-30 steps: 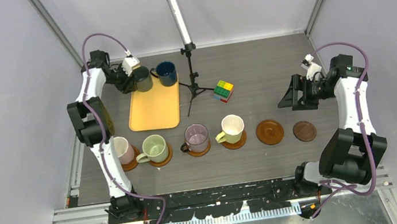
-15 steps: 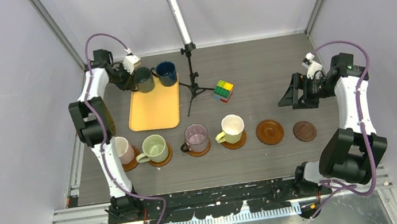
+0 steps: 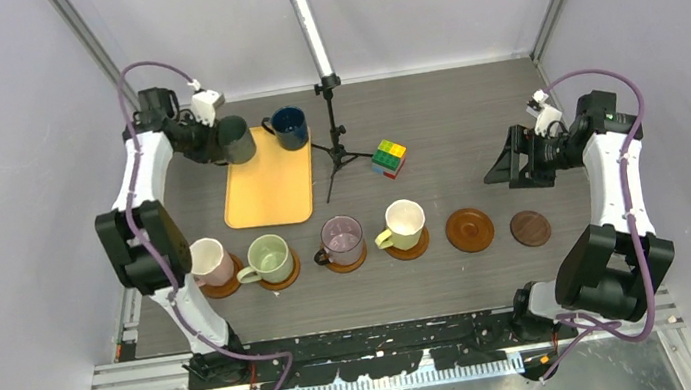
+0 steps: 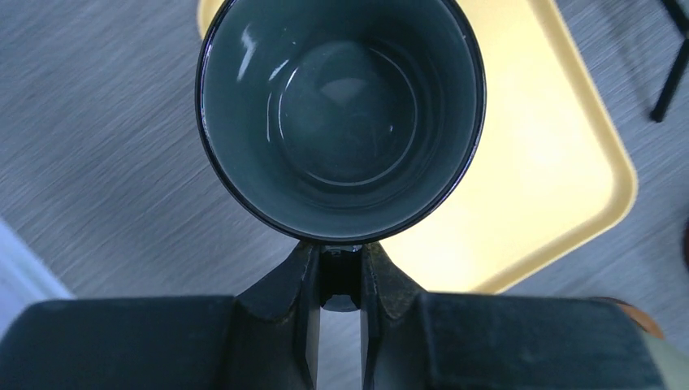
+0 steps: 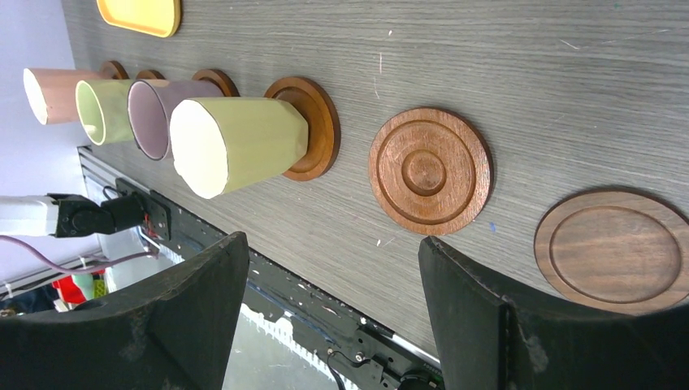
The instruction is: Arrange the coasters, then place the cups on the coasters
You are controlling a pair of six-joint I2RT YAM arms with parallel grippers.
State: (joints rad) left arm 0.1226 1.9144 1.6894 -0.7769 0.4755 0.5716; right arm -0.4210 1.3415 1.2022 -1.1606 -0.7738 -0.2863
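Top external view: the left jaws are closed on the handle of the dark mug (image 3: 236, 140) at the far left corner of the tray (image 3: 270, 190); left wrist view: only that thin handle is pinched, so the mug could swing or slip in transit; right wrist view: the right jaws stand open and empty, facing two bare coasters (image 5: 429, 172).

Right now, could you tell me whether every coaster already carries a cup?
No, the ringed coaster and the darker coaster at the row's right end are bare.
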